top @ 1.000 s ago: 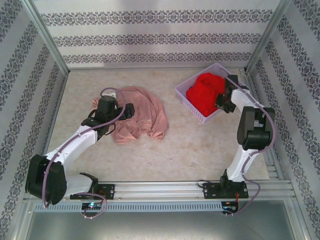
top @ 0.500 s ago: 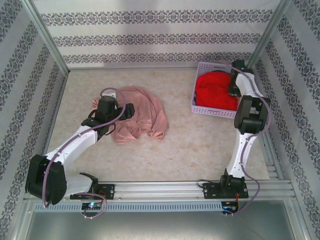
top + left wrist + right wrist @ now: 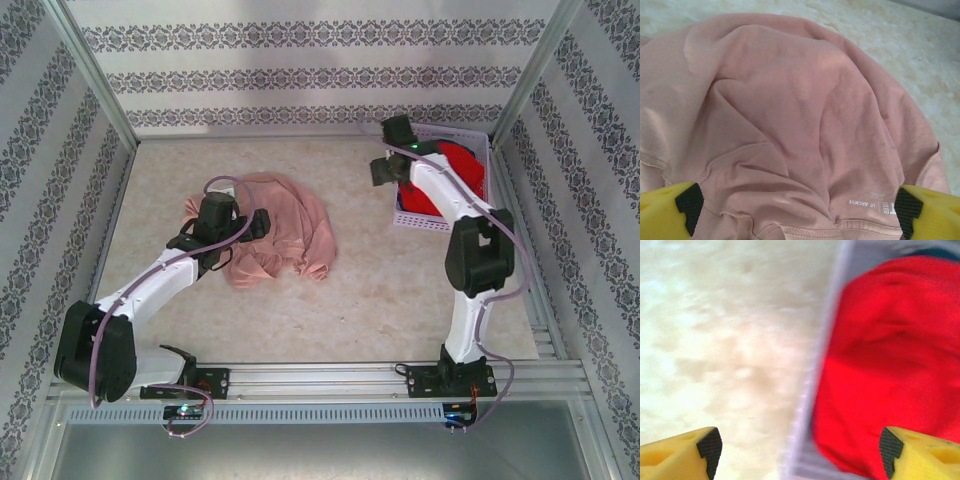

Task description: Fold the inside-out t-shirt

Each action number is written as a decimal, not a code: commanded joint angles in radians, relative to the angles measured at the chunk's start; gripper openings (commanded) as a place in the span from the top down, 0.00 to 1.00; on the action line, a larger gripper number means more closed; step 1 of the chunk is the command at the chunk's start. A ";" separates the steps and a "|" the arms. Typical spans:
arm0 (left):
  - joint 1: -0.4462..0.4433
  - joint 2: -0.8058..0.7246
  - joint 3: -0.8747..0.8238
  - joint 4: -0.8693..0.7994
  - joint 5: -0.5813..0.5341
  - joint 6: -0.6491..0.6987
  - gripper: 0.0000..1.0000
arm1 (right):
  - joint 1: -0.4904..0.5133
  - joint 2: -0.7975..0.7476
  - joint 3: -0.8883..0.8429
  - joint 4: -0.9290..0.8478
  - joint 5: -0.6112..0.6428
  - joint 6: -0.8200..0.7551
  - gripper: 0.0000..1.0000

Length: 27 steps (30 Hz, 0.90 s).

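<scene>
The basket (image 3: 408, 221) with the red garment (image 3: 465, 165) now sits in the far right corner of the surface (image 3: 400, 290). A second ago it lay tilted and closer to the middle. The right arm has swung left with that move. The right gripper (image 3: 388, 172) now hangs over the basket's left wall (image 3: 825, 350), its fingers (image 3: 705, 445) wide apart and holding nothing, where before they were nearly together at the basket. Red cloth (image 3: 890, 365) lies under the right-hand finger and bare surface under the left.

The pink t-shirt (image 3: 285, 228) has not moved. It lies crumpled left of the middle of the surface. The left gripper (image 3: 258, 222) stays at its left side, fingers (image 3: 687, 200) fully apart astride a rumpled fold (image 3: 790, 150), clamping nothing.
</scene>
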 commanded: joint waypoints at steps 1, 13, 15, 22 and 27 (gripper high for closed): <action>-0.015 0.013 0.044 -0.027 -0.013 0.034 0.00 | -0.034 0.122 0.051 -0.041 -0.044 0.040 0.17; 0.056 0.010 0.016 -0.128 -0.063 0.010 0.00 | -0.181 0.121 0.113 -0.101 0.173 -0.058 0.37; 0.069 0.010 0.015 -0.148 -0.040 0.004 0.00 | -0.159 0.084 0.096 -0.099 0.154 -0.059 0.33; -0.021 -0.019 -0.017 -0.302 0.029 -0.055 0.02 | 0.171 -0.210 -0.282 0.068 -0.057 -0.043 0.19; -0.039 -0.084 -0.074 -0.395 0.042 -0.069 0.04 | 0.451 -0.265 -0.454 0.127 -0.266 0.021 0.21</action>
